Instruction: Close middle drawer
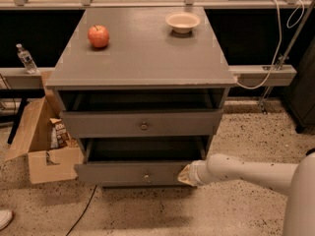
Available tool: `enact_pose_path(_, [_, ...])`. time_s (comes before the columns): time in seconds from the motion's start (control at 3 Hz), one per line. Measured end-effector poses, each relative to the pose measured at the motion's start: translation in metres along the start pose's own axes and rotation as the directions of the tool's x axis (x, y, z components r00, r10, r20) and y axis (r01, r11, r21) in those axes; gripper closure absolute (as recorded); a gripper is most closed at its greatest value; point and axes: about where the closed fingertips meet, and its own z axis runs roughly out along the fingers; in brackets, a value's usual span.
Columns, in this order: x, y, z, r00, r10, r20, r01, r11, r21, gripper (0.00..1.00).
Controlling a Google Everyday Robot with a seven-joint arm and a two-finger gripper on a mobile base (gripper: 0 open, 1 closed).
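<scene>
The middle drawer (123,173) is the lower of the two drawers that show. It is a wide grey drawer with a tiny pale knob (146,176), pulled partway out so its dark inside shows. My gripper (185,175) is at the end of the white arm coming in from the right. It is pressed against the right end of this drawer's front. The taller drawer (108,124) above, with a bigger dark knob (143,126), is also slightly out.
A red apple (98,36) and a pale bowl (182,21) sit on the cabinet top (142,58). An open cardboard box (42,149) stands on the floor at the left. A water bottle (25,58) is on a ledge, and cables hang at the right.
</scene>
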Motion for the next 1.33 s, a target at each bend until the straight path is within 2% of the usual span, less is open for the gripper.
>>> enact_pose_path(0.33, [-0.004, -0.020, 0.006, 0.999, 0.012, 0.034, -0.014, 0.9979, 0.063, 1.00])
enact_pose_path(0.67, [-0.002, -0.041, 0.008, 0.997, 0.029, 0.074, -0.038, 0.9907, 0.130, 1.00])
enact_pose_path(1.0, [0.002, -0.064, 0.008, 0.993, 0.043, 0.112, -0.063, 0.9812, 0.182, 1.00])
enact_pose_path(1.33, [0.004, -0.086, 0.012, 0.987, 0.052, 0.154, -0.084, 0.9741, 0.210, 1.00])
